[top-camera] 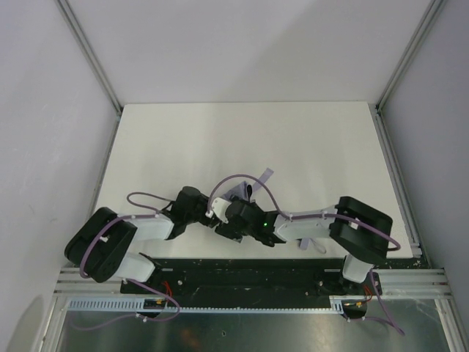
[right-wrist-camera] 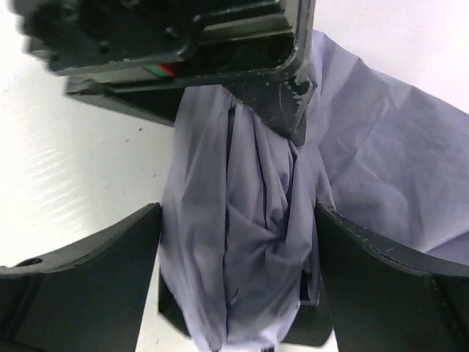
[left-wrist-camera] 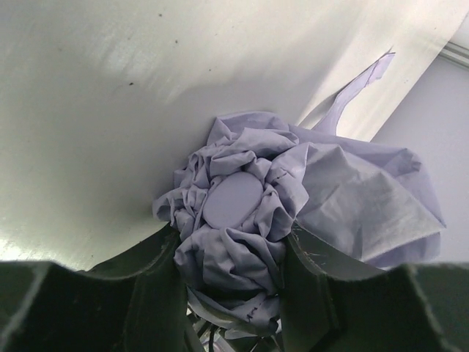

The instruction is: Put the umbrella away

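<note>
Umbrella [left-wrist-camera: 231,199] is collapsed and bunched between the left tool's [left-wrist-camera: 227,249] fingers, clamped at the cap end. Right tool [right-wrist-camera: 236,220] straddles the fabric right beside it, spread wide, can't tell if it's gripping. Strap [left-wrist-camera: 363,84] hangs loose, so wrapping's left.

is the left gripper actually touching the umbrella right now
Touching. In the left wrist view the jaws of the left gripper press against both sides of the bunched umbrella, with no gap showing.
</note>
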Robot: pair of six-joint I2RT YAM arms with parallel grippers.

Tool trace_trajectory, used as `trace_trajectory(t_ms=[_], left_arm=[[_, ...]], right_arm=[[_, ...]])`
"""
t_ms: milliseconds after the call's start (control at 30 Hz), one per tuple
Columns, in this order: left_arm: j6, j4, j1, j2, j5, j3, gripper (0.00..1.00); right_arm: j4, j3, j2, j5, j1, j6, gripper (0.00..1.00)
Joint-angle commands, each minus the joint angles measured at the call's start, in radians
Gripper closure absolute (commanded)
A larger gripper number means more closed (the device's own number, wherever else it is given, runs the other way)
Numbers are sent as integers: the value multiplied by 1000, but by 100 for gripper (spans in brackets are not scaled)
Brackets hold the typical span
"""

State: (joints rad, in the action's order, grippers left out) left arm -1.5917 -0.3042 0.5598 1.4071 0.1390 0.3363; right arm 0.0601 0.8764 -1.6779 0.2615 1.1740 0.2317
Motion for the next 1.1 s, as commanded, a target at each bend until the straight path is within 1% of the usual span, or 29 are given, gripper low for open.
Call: trace_trajectory(t_ms=[0, 33, 67, 100, 167, 233, 300, 333, 367, 400, 500, 600, 633, 667, 700, 800, 900, 967, 1067], left_arm=[[-2, 338, -4, 28, -15, -62, 100], [-8, 341, -3, 23, -9, -64, 100], [-12, 343, -4, 21, -5, -64, 100], [-13, 345, -4, 18, -2, -64, 100], [-19, 347, -6, 7, 1, -67, 100], [-24, 348, -7, -5, 3, -66, 100], [-1, 347, -13, -19, 8, -53, 100], [15, 346, -17, -29, 8, -44, 100], [31, 346, -22, -42, 7, -35, 99], [56, 346, -27, -57, 1, -21, 92], [176, 326, -62, -127, -28, 22, 55], [321, 262, -122, -265, -57, 35, 30], [362, 249, -142, -314, -63, 36, 19], [403, 242, -163, -361, -63, 38, 10], [436, 239, -183, -406, -57, 40, 5], [478, 249, -247, -524, -14, 19, 1], [442, 252, -283, -589, 52, -29, 1], [403, 238, -287, -589, 107, -62, 1], [343, 185, -288, -539, 209, -102, 0]], right_arm=[[150, 21, -94, 122, 8, 47, 17], [153, 25, -119, 140, 7, 43, 20], [152, 31, -142, 158, 6, 37, 26], [140, 37, -166, 173, 2, 27, 34], [84, 50, -206, 177, -13, -8, 53], [11, 56, -234, 138, -30, -60, 71], [-60, 57, -243, 71, -48, -110, 90], [-90, 58, -246, 27, -59, -130, 95], [-113, 57, -247, -28, -72, -146, 98], [-124, 53, -250, -81, -88, -156, 99], [-113, 36, -274, -304, -147, -160, 100], [-91, 32, -295, -484, -208, -181, 100], [-84, 32, -298, -540, -231, -193, 100], [-77, 32, -303, -586, -251, -206, 100], [-74, 32, -307, -631, -271, -216, 100], [-71, 34, -327, -774, -336, -256, 100], [-28, 38, -363, -902, -400, -335, 100], [-9, 42, -403, -977, -435, -389, 100], [15, 45, -464, -1054, -474, -441, 100]])
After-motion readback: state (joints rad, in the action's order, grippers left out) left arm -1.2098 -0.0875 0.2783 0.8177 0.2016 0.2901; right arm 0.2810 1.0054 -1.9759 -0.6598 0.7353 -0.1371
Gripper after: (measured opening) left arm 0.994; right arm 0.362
